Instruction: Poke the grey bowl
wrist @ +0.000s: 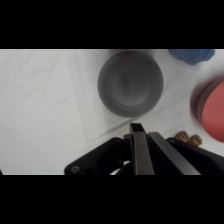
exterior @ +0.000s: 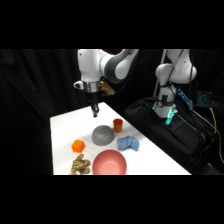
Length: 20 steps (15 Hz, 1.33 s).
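None of the poke looks done yet: the gripper [exterior: 94,113], fingers pressed together and holding nothing, hangs above and just behind the grey bowl [exterior: 103,135], apart from it. The descent and touch remain. The bowl sits dome-up on the white table [exterior: 65,127], the pink bowl [exterior: 109,163] near its front; black drapes surround.

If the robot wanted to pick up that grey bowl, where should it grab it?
Probably at the bottom rim. The grey bowl sits upside down on the white table as a smooth round dome, so its top would likely slip free. Coming straight down with one finger on each side near the table looks best. The orange cup crowds one side.
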Tool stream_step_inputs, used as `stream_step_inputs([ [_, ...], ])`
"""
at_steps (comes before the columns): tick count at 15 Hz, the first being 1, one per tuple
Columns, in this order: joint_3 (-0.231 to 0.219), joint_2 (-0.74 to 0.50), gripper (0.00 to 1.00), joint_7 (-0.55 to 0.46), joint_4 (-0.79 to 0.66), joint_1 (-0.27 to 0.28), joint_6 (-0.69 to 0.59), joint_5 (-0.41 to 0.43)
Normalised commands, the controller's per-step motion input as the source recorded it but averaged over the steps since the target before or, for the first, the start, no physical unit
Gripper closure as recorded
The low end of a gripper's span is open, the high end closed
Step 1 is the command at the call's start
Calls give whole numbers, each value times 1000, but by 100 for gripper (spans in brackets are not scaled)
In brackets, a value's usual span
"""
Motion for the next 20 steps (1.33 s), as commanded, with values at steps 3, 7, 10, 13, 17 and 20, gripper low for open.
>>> stream_step_inputs([
  [3,3,-28,100,-16,-133,-43,174,-37],
  [7,33,85,100,-157,-150,-73,383,71],
  [10,27,137,100,-180,-100,-72,480,47],
  [13,30,148,100,-135,-22,-51,325,63],
  [17,46,115,100,-144,-4,-54,246,97],
  [20,56,71,100,-157,-3,-59,205,110],
])
